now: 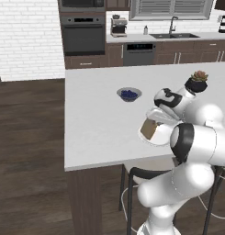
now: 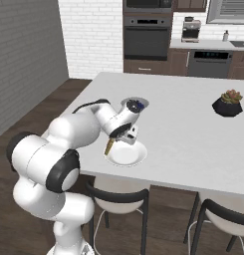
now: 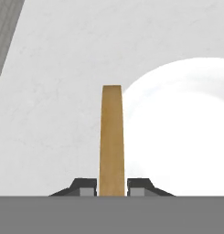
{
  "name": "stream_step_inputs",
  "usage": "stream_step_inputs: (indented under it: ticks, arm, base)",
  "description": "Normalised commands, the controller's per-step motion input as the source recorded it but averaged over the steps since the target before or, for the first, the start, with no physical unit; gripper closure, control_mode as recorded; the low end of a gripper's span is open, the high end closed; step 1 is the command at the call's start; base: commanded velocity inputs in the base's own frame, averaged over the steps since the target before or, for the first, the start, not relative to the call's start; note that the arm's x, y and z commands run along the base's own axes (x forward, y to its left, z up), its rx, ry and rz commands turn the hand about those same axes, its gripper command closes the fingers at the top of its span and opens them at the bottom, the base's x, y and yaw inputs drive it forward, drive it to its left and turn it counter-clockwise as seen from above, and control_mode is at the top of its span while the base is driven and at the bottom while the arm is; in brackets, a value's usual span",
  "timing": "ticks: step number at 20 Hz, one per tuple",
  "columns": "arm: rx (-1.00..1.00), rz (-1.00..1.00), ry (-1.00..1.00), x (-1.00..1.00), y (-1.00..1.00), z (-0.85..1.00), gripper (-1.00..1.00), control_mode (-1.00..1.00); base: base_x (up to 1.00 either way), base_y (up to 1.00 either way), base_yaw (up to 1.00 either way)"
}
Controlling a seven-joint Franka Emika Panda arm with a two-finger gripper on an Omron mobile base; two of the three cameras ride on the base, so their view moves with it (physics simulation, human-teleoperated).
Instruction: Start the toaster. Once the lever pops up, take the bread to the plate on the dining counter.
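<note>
Claw [image 3: 111, 185] grips bread [image 3: 111, 137] — seemingly over plate [image 3: 186, 128].

Both base views look forward and down over the dining counter [image 1: 95, 128] from behind the arm, sharing the plate [image 2: 127, 155] (seen from opposite sides); the hand view looks close along the gripper [image 3: 111, 186].

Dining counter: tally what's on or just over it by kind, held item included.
Plate: 1
Bread slice, clamped in the pincer at the plate's edge: 1
Blue-filled bowl: 1
Potted plant: 1
Total: 4
</note>
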Motion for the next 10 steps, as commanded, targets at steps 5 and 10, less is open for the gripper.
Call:
stream_step_inputs:
  ticks: [5,10]
  arm:
    - [0.01,-0.06,0.00,0.05,-0.24,0.00,1.00,-1.00]
    - [0.01,-0.09,0.00,0.18,-0.11,-0.05,1.00,-1.00]
  base:
    - [0.00,0.00,0.00]
    - [0.00,0.00,0.00]
